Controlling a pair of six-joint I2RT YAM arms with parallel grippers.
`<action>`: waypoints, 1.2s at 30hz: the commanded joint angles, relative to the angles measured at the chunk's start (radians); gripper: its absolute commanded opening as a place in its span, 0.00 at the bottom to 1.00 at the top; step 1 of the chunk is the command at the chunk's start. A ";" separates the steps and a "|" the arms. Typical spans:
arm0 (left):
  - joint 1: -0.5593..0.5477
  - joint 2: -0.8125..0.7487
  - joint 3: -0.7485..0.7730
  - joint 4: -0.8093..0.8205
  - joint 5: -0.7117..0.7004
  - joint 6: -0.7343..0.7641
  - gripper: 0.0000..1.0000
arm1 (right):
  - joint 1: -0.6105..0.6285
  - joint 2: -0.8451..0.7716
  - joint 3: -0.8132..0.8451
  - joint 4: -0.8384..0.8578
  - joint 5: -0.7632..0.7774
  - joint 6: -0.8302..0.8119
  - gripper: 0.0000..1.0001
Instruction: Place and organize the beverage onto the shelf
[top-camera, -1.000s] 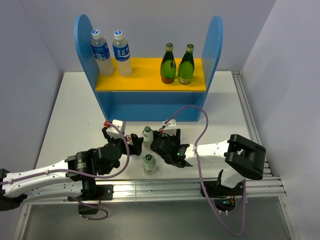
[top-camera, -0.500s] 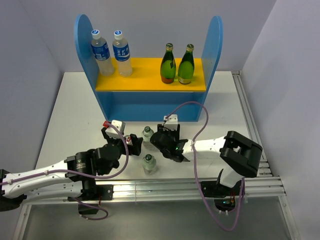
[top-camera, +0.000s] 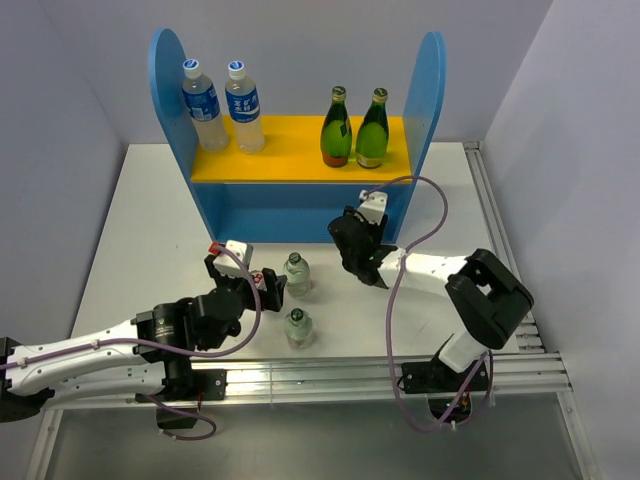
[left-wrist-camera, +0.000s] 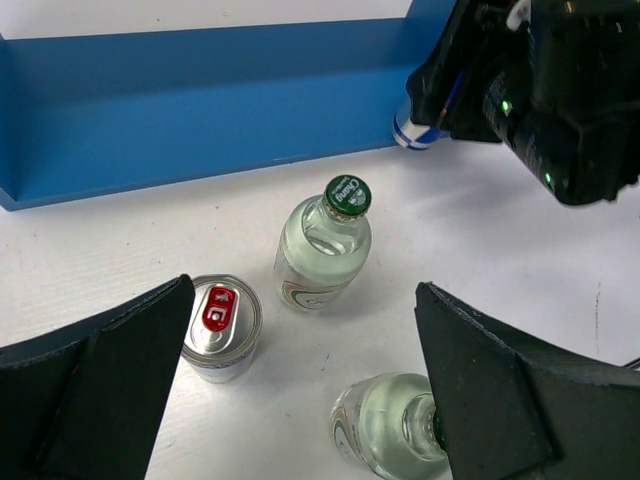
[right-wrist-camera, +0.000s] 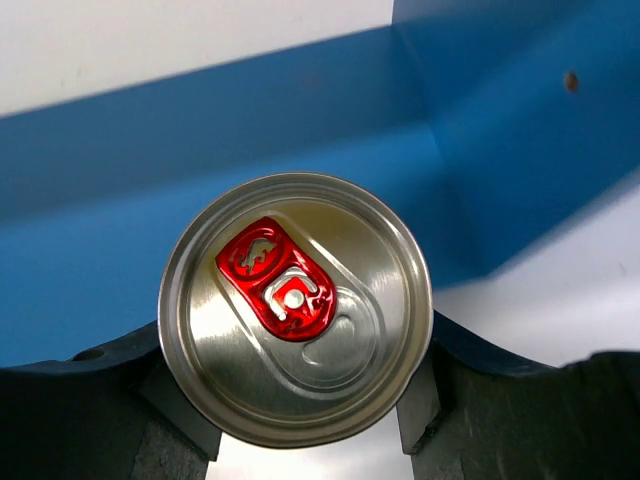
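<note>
The blue shelf (top-camera: 300, 208) stands at the back, its yellow upper board (top-camera: 290, 150) holding two water bottles (top-camera: 222, 105) and two green bottles (top-camera: 355, 128). My right gripper (top-camera: 358, 245) is shut on a silver can with a red tab (right-wrist-camera: 295, 305) at the right end of the shelf's lower tier (right-wrist-camera: 200, 200). The top view hides this can. My left gripper (left-wrist-camera: 305, 400) is open over the table. A second can (left-wrist-camera: 220, 328) stands by its left finger (left-wrist-camera: 90, 390), and a clear green-capped bottle (left-wrist-camera: 325, 250) stands ahead. Another clear bottle (left-wrist-camera: 395, 430) is by its right finger.
The shelf's right side panel (top-camera: 428, 90) rises just right of my right gripper. In the left wrist view the right arm (left-wrist-camera: 545, 90) shows at the top right. A metal rail (top-camera: 510, 260) runs along the table's right edge.
My right gripper has moved with its can from beside the clear bottles back and to the right, up to the shelf's lower tier. The left arm has barely moved.
</note>
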 joint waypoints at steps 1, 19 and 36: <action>0.004 0.007 0.000 0.024 -0.002 0.010 0.99 | -0.060 0.056 0.097 0.089 -0.017 0.001 0.00; 0.006 0.015 0.005 0.008 -0.002 -0.005 0.99 | -0.172 0.264 0.289 -0.051 -0.017 0.072 0.70; 0.009 0.027 0.024 0.010 -0.002 -0.002 0.99 | -0.163 0.132 0.193 0.037 -0.191 -0.012 1.00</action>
